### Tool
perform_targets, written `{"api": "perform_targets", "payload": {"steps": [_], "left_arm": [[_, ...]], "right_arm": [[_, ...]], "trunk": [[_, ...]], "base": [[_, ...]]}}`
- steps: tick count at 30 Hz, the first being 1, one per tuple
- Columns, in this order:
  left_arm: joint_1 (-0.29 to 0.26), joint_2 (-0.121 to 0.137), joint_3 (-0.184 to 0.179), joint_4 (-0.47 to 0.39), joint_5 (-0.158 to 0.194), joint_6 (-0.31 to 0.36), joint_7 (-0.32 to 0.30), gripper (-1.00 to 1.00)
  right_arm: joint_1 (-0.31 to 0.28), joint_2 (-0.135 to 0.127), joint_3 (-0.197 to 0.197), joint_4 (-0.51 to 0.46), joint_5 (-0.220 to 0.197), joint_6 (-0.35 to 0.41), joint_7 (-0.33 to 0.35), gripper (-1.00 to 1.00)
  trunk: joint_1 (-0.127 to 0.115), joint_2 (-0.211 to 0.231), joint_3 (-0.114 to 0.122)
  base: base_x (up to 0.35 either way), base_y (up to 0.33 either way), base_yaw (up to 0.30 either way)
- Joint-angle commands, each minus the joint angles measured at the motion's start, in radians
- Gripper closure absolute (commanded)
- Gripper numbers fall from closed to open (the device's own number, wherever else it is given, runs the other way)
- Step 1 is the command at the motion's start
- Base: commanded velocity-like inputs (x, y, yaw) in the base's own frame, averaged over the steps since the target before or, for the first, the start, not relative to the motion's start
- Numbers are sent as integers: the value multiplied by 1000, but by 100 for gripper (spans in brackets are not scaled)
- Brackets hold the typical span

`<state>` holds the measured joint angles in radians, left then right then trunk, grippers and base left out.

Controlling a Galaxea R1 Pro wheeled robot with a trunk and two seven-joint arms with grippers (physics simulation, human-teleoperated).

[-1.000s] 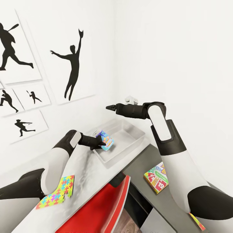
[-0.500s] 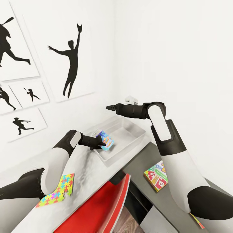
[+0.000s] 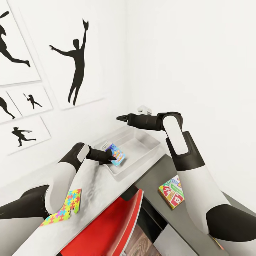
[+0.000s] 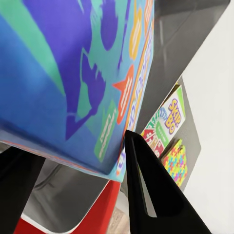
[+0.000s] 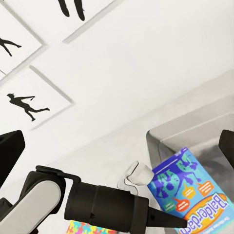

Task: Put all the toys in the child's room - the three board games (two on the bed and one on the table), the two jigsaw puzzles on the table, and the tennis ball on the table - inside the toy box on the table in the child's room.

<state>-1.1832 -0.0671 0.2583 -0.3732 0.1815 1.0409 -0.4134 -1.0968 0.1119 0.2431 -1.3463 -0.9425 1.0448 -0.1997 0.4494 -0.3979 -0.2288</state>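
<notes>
My left gripper [image 3: 113,156] is shut on the mostly blue board game [image 3: 117,153], holding it tilted over the near left end of the light grey toy box [image 3: 144,149]. The left wrist view has this game [image 4: 73,73] close up against a dark finger [image 4: 146,195]. My right gripper [image 3: 118,118] hovers above the box's far side, its fingers spread open, and its wrist view looks down on the held game [image 5: 195,192]. A green, white and red board game [image 3: 171,191] lies on the lower dark grey unit. One jigsaw puzzle [image 3: 64,209] lies on the pale table [image 3: 96,185].
A red and white chair [image 3: 106,231] is tucked under the table's near edge. White walls with black silhouette pictures [image 3: 76,60] close off the corner behind the box. Beside the green game, a second puzzle [image 4: 176,163] lies on the dark unit.
The whole head view has shifted, so the wall pictures sit higher and further left. Both arms and the held blue game keep the same pose.
</notes>
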Motion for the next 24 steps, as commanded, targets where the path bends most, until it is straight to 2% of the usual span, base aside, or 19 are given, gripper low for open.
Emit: {"api": "perform_targets", "payload": {"steps": [1, 6, 10, 24], "left_arm": [[-1, -1, 5, -1, -1, 6, 2, 100], [-1, -2, 4, -1, -2, 6, 2, 100], [0, -9, 9, -22, 9, -4, 3, 100], [0, -5, 10, -29, 12, -4, 5, 100]], "right_arm": [[-1, 0, -2, 0, -10, 2, -10, -100], [-1, 0, -2, -2, -8, 2, -10, -100], [0, 21, -4, 11, -10, 2, -12, -100], [0, 22, -5, 13, -10, 2, -12, -100]], "trunk": [[1, -2, -2], [1, -2, -3], [1, -2, -3], [1, -2, -3]], "base": [[0, 0, 0], [0, 0, 0], [0, 0, 0], [0, 0, 0]]}}
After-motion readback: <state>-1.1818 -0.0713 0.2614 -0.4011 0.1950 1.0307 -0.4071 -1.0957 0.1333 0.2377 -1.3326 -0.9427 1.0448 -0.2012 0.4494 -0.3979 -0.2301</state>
